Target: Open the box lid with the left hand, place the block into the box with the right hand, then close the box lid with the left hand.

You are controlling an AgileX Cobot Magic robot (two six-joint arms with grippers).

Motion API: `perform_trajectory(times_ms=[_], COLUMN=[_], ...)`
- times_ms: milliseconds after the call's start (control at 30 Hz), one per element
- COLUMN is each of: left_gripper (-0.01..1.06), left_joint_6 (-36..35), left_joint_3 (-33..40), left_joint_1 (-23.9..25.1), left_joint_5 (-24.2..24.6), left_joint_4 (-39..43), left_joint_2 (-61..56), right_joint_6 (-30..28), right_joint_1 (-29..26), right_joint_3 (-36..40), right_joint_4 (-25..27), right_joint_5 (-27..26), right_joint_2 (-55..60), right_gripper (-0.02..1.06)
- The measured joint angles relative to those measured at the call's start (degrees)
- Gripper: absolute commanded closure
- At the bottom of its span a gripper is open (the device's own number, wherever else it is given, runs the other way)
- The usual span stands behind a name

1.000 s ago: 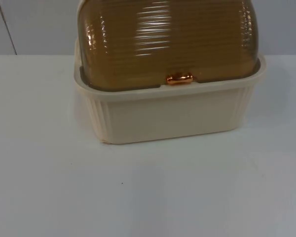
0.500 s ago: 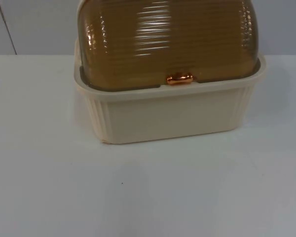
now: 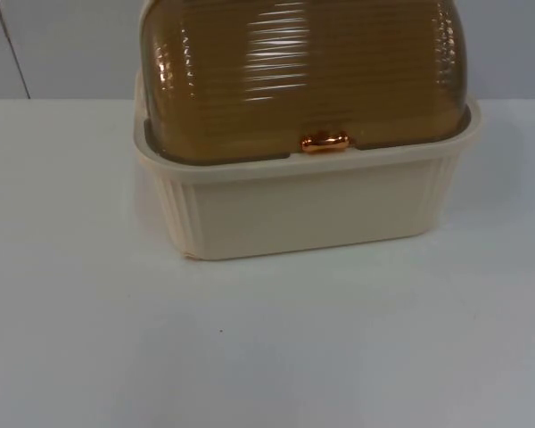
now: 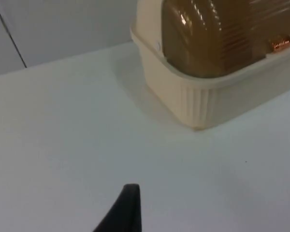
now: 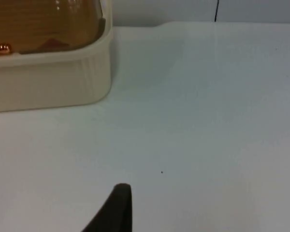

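Two pincers (grip state unclear) well short of the shut box [image 3: 303,152].

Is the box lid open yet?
No, in the top view the brown ribbed lid sits down on the cream box rim, its copper handle at the front edge.

Box [image 3: 303,209]: cream plastic, matt to low sheen, vertical ribbing on the walls, smooth rim. Box lid [image 3: 303,71]: translucent amber-brown plastic, glossy with highlights, fine horizontal ridges; its handle [image 3: 325,142] looks like shiny copper-toned metal or metallised plastic. Table [image 3: 267,357]: smooth white, faint sheen; the black fingertip [image 4: 123,212] looks matt.
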Motion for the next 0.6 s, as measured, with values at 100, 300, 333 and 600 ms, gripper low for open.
perform_trajectory(times_ms=[100, 300, 333, 600], left_gripper=[0.01, 0.01, 0.01, 0.01], left_joint_6=[-0.24, -2.34, -2.98, -4.13], left_joint_3=[0.82, 1.91, 2.24, 3.13], left_joint_1=[0.0, 0.0, 0.0, 0.0], left_joint_5=[0.78, 0.93, 0.93, 2.23], left_joint_4=[0.0, 2.26, 2.41, 3.22], left_joint_2=[-1.55, -4.16, -4.86, -8.84], right_joint_6=[0.0, 0.0, 0.0, 0.0], right_joint_1=[0.0, 0.0, 0.0, 0.0], right_joint_3=[1.1, 1.53, 1.53, 1.53], right_joint_4=[0.0, 0.0, 0.0, 0.0], right_joint_5=[-0.11, -0.6, -0.6, -0.71], right_joint_2=[0.0, 0.0, 0.0, 0.0], right_gripper=[0.0, 0.0, 0.0, 0.0])
